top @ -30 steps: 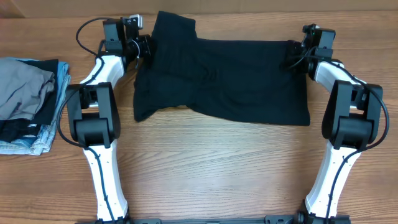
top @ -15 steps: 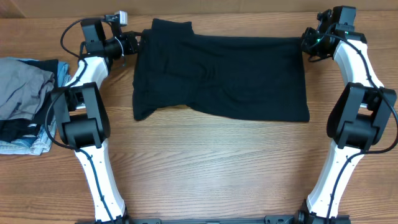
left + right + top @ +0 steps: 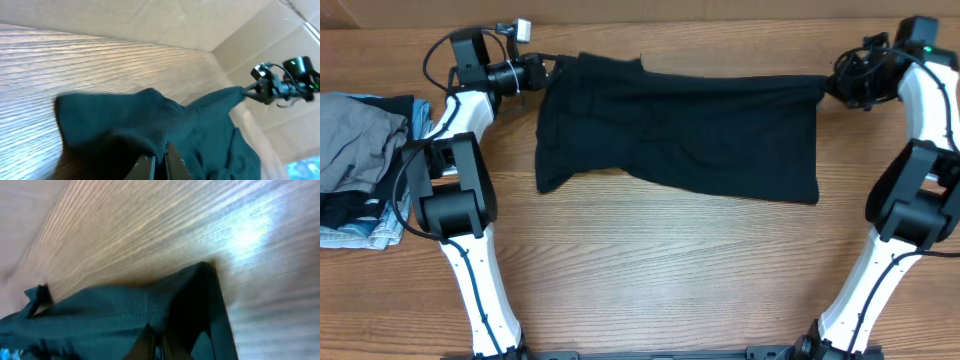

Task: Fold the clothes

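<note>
A black garment (image 3: pixel 680 135) lies spread across the far half of the table, its top edge pulled taut between the two arms. My left gripper (image 3: pixel 542 72) is shut on its far left corner, seen in the left wrist view (image 3: pixel 160 155) with dark cloth pinched between the fingers. My right gripper (image 3: pixel 832 88) is shut on its far right corner, seen in the right wrist view (image 3: pixel 159 342) with cloth (image 3: pixel 125 310) between the fingers. The lower edge rests on the table.
A pile of folded clothes (image 3: pixel 365 165) in grey, black and denim sits at the left edge of the table. The wooden table (image 3: pixel 660 270) shows in front of the garment. A wall runs behind the far edge.
The right gripper has moved outward and away from the left one, stretching the garment's top edge straight. The right arm has swung far to the right.
</note>
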